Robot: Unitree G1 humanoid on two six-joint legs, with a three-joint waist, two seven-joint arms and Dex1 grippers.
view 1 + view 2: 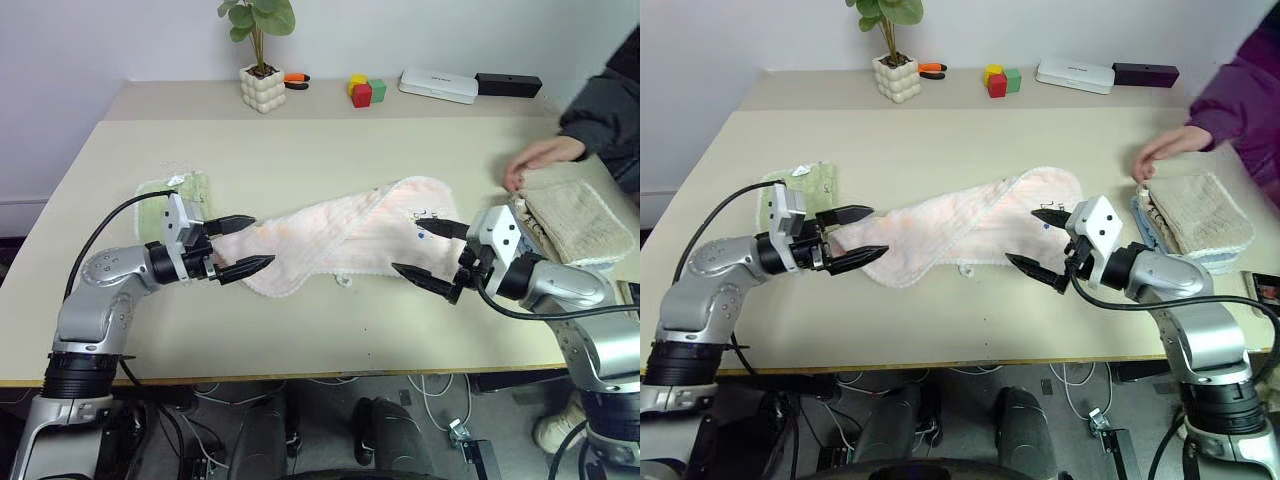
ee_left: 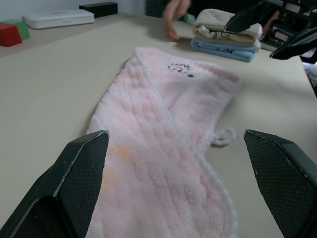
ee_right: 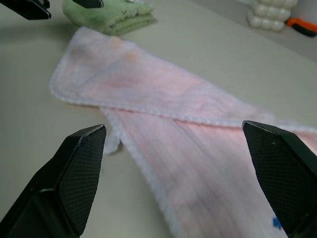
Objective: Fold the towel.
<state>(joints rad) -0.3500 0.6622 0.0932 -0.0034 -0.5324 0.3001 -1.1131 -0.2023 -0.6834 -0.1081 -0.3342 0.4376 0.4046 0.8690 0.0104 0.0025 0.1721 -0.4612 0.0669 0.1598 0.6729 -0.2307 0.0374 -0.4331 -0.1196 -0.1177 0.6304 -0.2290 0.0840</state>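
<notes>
Beige surface (image 1: 330,150) carries the towel (image 1: 340,240) mid-front, lying flat and folded over itself, its long axis running left to right, its right end a little farther back; left claw (image 1: 240,245) and right claw (image 1: 430,250) hover at either end, both spread wide and empty

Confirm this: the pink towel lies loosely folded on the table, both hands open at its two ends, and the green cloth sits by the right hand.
Wrong on one point: the green cloth sits by the left hand, not the right, as the left eye view shows. The rest holds: the pink towel lies loosely folded on the table, and the right hand and left hand are open at its ends.
</notes>
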